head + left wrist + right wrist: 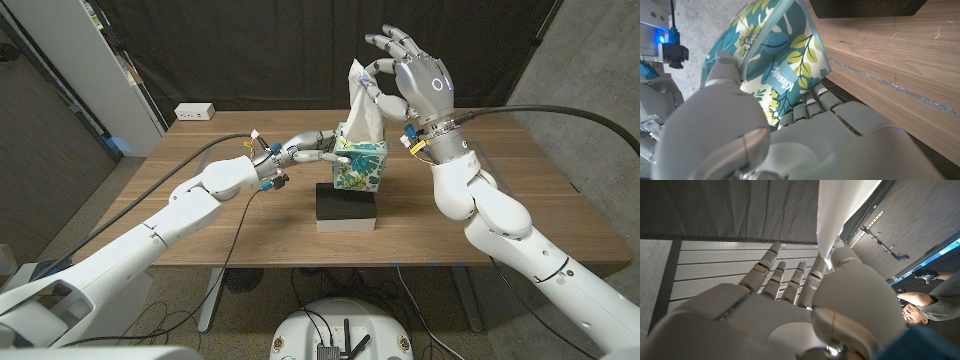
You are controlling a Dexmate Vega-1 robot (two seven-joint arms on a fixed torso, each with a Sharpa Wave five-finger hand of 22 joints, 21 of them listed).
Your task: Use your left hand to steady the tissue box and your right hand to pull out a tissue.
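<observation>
Left hand is gripping the teal floral cardboard tissue box; right hand is pinching a white tissue, raised above it.

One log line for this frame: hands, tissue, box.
left hand: grips tissue box | right hand: pinches tissue, raised | box: held above black block

The tissue box is teal with a leaf print — cream, yellow-green and darker blue — and the tissue rising from it is plain white. It is held above a black block on the brown wood-grain table. Both hands — left hand, right hand — are silver-grey, on white arms.
</observation>
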